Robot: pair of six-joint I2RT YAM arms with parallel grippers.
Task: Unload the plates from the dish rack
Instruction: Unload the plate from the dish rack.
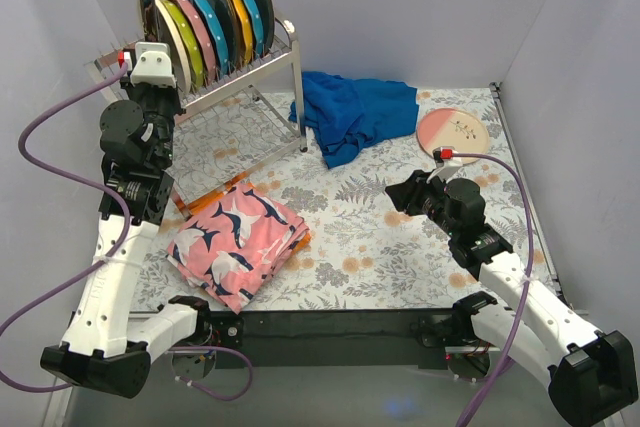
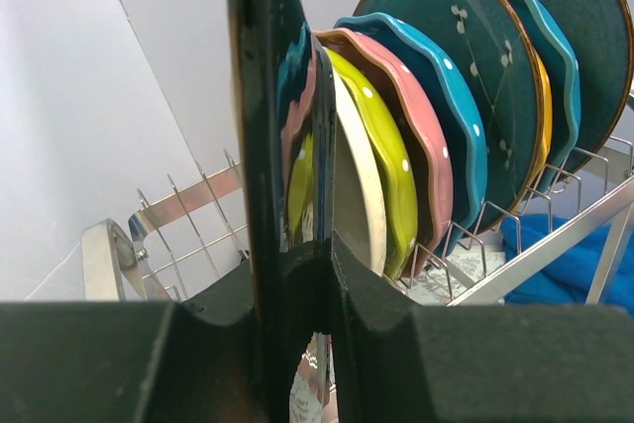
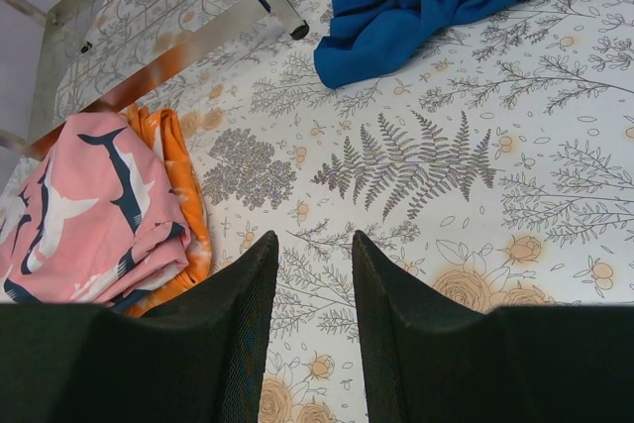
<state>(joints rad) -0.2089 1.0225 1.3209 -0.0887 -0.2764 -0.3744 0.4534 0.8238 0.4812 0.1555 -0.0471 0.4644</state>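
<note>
Soft, even, fairly bright light from above fills all 3 views, leaving only faint shadows under the dish rack (image 1: 245,75) and the blue cloth (image 1: 355,112) right of it, glints on the rack's bars, mirror reflections on its glossy dark plate (image 2: 260,146), and blurred close-up foregrounds.

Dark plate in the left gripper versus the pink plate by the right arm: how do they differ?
Pose: the dark plate stands on edge in the dish rack; the pink plate lies flat on the table. State: the dark plate is clamped in the left gripper; the pink plate lies free, the right gripper open and apart from it. Look: the dark plate is glossy near-black, the pink plate pink and cream.
</note>
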